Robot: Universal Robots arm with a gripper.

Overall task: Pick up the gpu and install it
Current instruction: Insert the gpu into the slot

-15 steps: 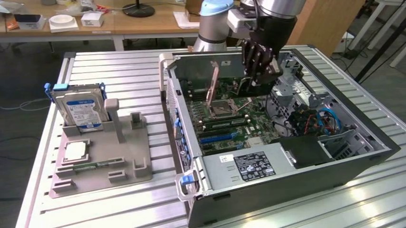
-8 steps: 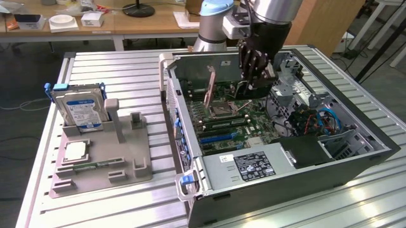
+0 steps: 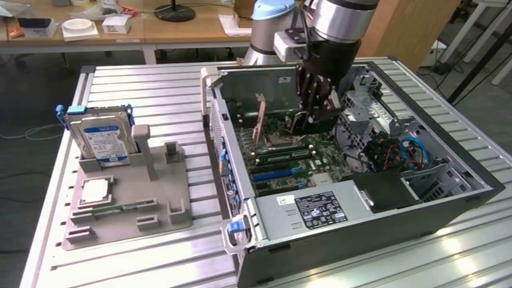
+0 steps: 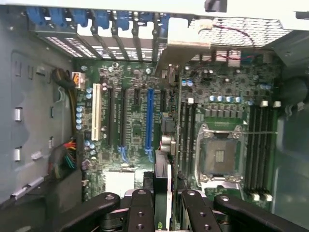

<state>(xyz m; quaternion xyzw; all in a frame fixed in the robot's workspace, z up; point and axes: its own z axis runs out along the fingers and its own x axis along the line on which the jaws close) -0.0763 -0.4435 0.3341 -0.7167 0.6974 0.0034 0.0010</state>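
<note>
The gpu (image 4: 162,188) appears edge-on as a thin dark card running between my fingers, with its silver end bracket (image 4: 186,43) toward the slotted rear wall of the case. My gripper (image 4: 163,212) is shut on the card, one finger against each face. It hangs just above the green motherboard (image 4: 135,125), between the blue expansion slot (image 4: 149,121) and the memory slots (image 4: 187,135). In the exterior view, my gripper (image 3: 318,117) reaches down into the open computer case (image 3: 448,210) over the board.
The bare processor socket (image 4: 219,157) lies beside the card. The power supply (image 3: 320,210) and the drive cage with blue cables (image 3: 408,153) crowd the case. Outside it, at the exterior view's left, a grey parts holder (image 3: 128,204) carries a silver hard drive (image 3: 100,138).
</note>
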